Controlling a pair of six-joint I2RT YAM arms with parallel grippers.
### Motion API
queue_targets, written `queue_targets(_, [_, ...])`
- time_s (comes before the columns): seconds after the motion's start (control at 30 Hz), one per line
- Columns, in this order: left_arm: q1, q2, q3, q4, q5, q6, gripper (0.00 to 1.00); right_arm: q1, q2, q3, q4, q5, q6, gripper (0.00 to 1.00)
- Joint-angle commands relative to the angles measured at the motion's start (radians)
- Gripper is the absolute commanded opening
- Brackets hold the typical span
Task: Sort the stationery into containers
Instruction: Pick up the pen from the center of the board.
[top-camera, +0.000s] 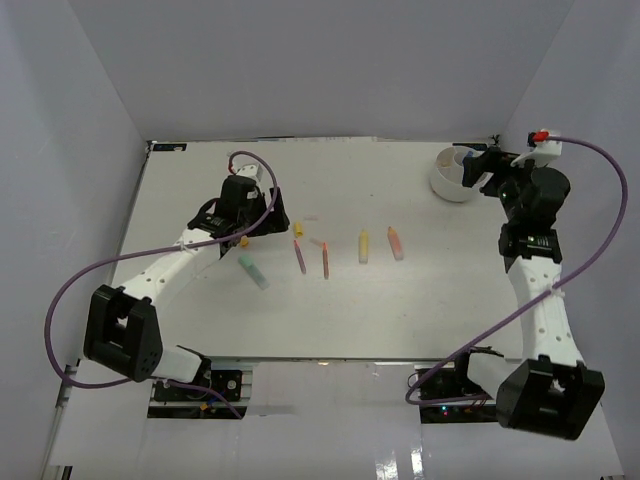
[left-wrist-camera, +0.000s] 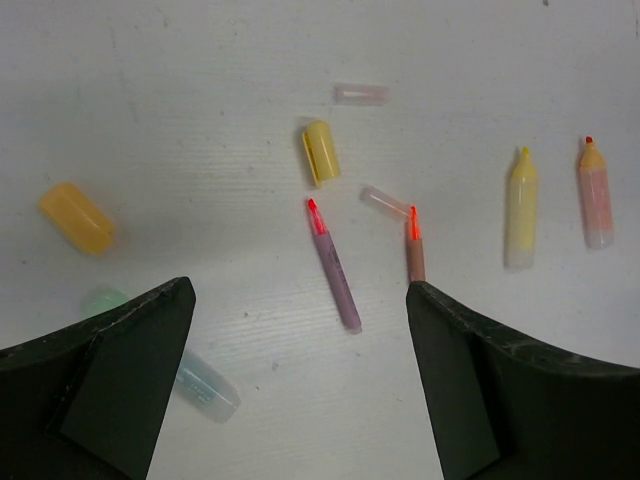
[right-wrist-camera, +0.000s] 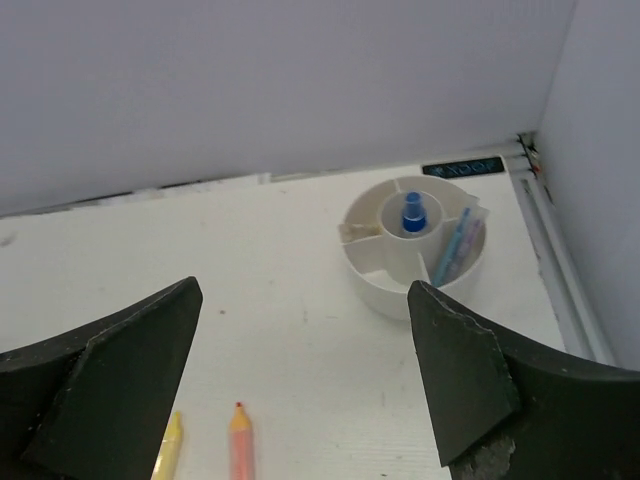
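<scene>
The round white tub (top-camera: 441, 186) stands at the far right. In the right wrist view the tub (right-wrist-camera: 398, 294) holds a blue-capped bottle (right-wrist-camera: 411, 214) in its centre and blue pens (right-wrist-camera: 455, 248) in one compartment. My right gripper (top-camera: 476, 166) is open and empty beside it. My left gripper (left-wrist-camera: 300, 290) is open and empty above the table. Ahead of it lie a purple pen (left-wrist-camera: 334, 266), an orange-tipped pen (left-wrist-camera: 415, 250), a yellow highlighter (left-wrist-camera: 521, 208), an orange highlighter (left-wrist-camera: 595, 196), a yellow cap (left-wrist-camera: 321, 152) and an orange cap (left-wrist-camera: 76, 216). A green highlighter (left-wrist-camera: 205, 385) lies by its left finger.
Two clear caps (left-wrist-camera: 361, 93) (left-wrist-camera: 384, 201) lie among the pens. White walls close in the table at the back and both sides. In the right wrist view the yellow highlighter (right-wrist-camera: 170, 450) and orange highlighter (right-wrist-camera: 240, 445) lie near my right gripper (right-wrist-camera: 305, 288).
</scene>
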Motion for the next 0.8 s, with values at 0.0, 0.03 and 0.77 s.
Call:
queue_targets(0.0, [-0.055,-0.018,0.019,-0.077,-0.015,-0.086,0.98,0.004,-0.139,-0.117,0.118,-0.14,0.095,0.9])
queue_targets(0.03, [-0.069,-0.02,0.01,-0.082,-0.026,-0.117,0.98,0.004,-0.17,-0.182,0.141,-0.182,0.107,0.9])
queue_targets(0.77, [-0.284,0.379,0.172,-0.242,-0.244,-0.293,0.64,0.229,-0.371,-0.459,0.277,-0.167,0.033,0.9])
